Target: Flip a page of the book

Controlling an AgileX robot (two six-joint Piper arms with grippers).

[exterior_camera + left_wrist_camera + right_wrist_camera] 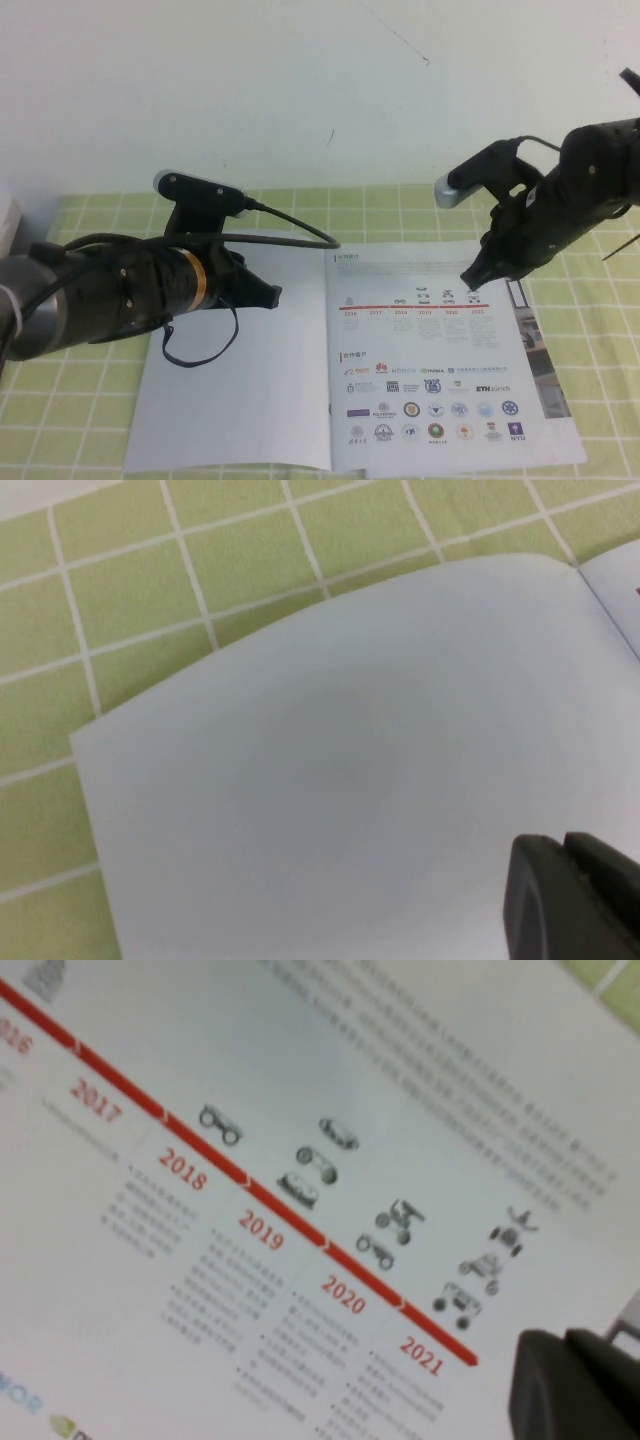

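Note:
The book (420, 370) lies open on the green checked cloth. The turned page (235, 385) lies flat on the left with its plain white back up; it fills most of the left wrist view (330, 760). The right inner page shows a red timeline (250, 1195) and rows of small logos. My left gripper (272, 295) is shut and empty, hovering just above the white page near the spine. My right gripper (470, 277) is shut and empty, its tip just above the upper right part of the timeline page, near 2021 (420, 1355).
A second booklet with a grey photo cover (540, 350) sticks out from under the book's right edge. The green checked cloth (590, 300) covers the table. A white wall stands behind. A pale object (8, 225) sits at the far left edge.

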